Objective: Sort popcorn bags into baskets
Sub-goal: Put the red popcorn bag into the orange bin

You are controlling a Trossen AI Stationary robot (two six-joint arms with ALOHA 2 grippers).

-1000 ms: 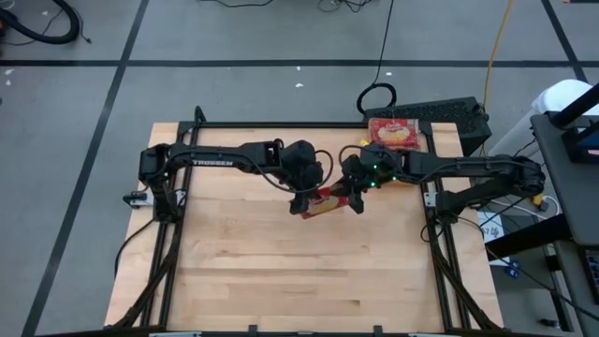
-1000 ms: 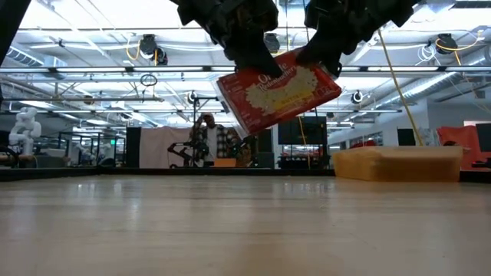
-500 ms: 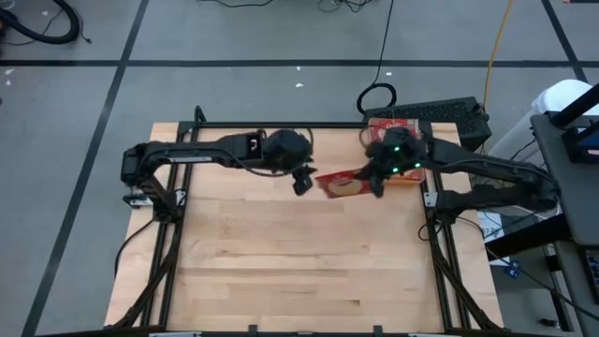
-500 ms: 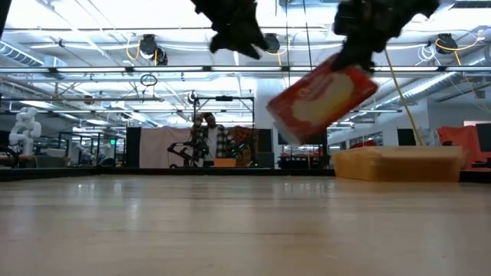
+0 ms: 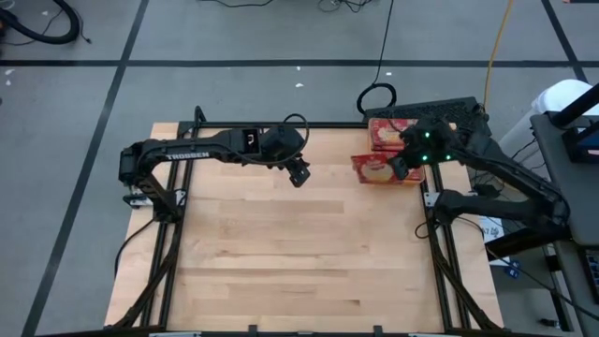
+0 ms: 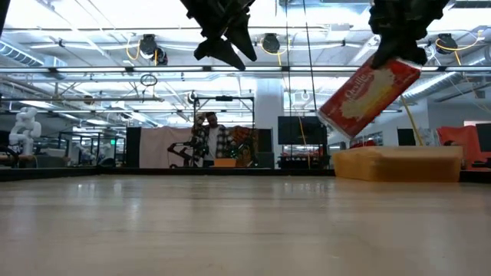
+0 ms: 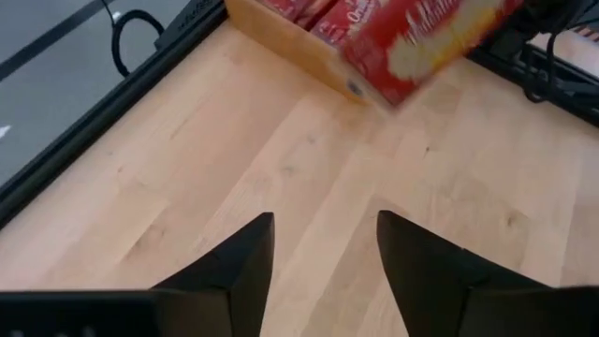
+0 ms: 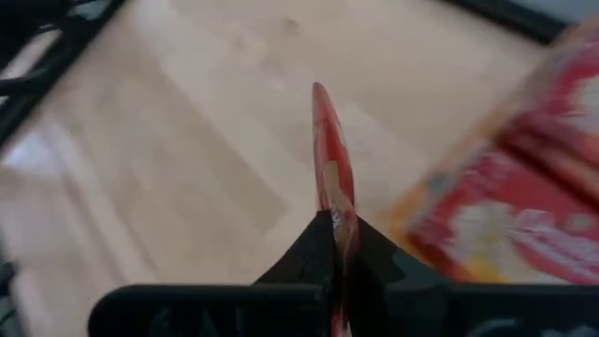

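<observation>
My right gripper (image 5: 401, 169) is shut on one red popcorn bag (image 5: 376, 169), which it carries in the air by the near left side of the orange basket (image 6: 399, 163) at the table's far right corner. More popcorn bags (image 5: 391, 132) lie inside the basket. In the low view the held bag (image 6: 368, 95) hangs tilted above the basket. Over the middle of the table's far part, my left gripper (image 5: 299, 175) hovers open with nothing between its fingers (image 7: 234, 267). My right gripper pinches the bag between its two fingers at its upper end (image 6: 399, 67). The fingers slant down from the table's right side. In the right wrist view the bag shows edge-on (image 8: 333, 164), running out from between the fingers. It hangs tilted and clear of the table.
A black frame (image 5: 281, 125) borders the wooden tabletop (image 5: 299, 253). Beyond the far right corner lie a dark keyboard-like box (image 5: 459, 112) and a cable loop (image 5: 376, 96). A person stands far off in the room (image 6: 207, 134).
Both grippers were on the bag a second ago. My left gripper has let go, opened, risen and drawn back toward the table's far left. My right gripper has carried the bag toward the table's right edge, up to the basket, and the bag has tipped steeper.
</observation>
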